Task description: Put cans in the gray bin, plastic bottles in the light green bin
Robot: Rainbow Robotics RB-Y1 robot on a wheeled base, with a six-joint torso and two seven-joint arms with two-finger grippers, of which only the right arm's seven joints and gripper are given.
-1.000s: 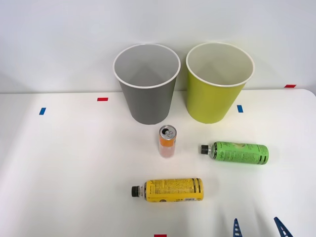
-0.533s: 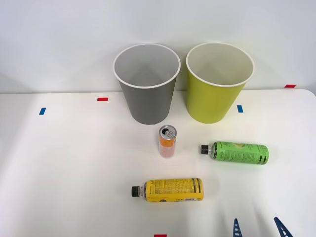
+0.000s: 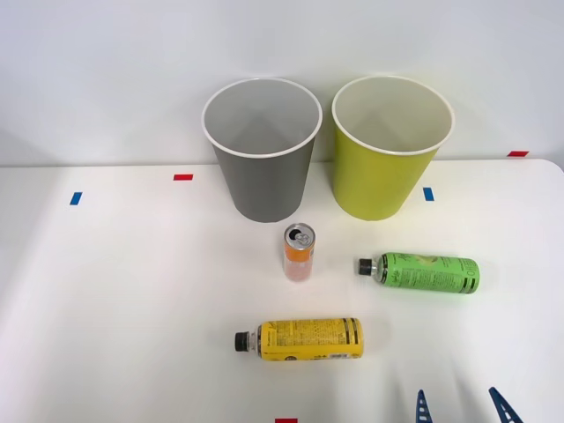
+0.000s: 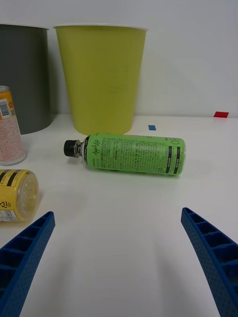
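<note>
An orange-and-pink can (image 3: 299,252) (image 4: 10,131) stands upright in front of the gray bin (image 3: 262,148) (image 4: 22,77). To its right the green-label bottle (image 3: 423,272) (image 4: 130,153) lies on its side, cap pointing left, in front of the light green bin (image 3: 390,145) (image 4: 101,77). The yellow-label bottle (image 3: 304,338) (image 4: 16,194) lies on its side nearer to me, cap pointing left. My right gripper (image 3: 463,407) (image 4: 119,262) hovers open at the table's near edge, right of the yellow bottle, holding nothing.
Both bins stand at the back of the white table (image 3: 123,291) against a white wall. Small red tape marks (image 3: 182,177) and blue tape marks (image 3: 76,198) dot the tabletop. The table's right edge (image 3: 555,176) lies beyond the green bottle.
</note>
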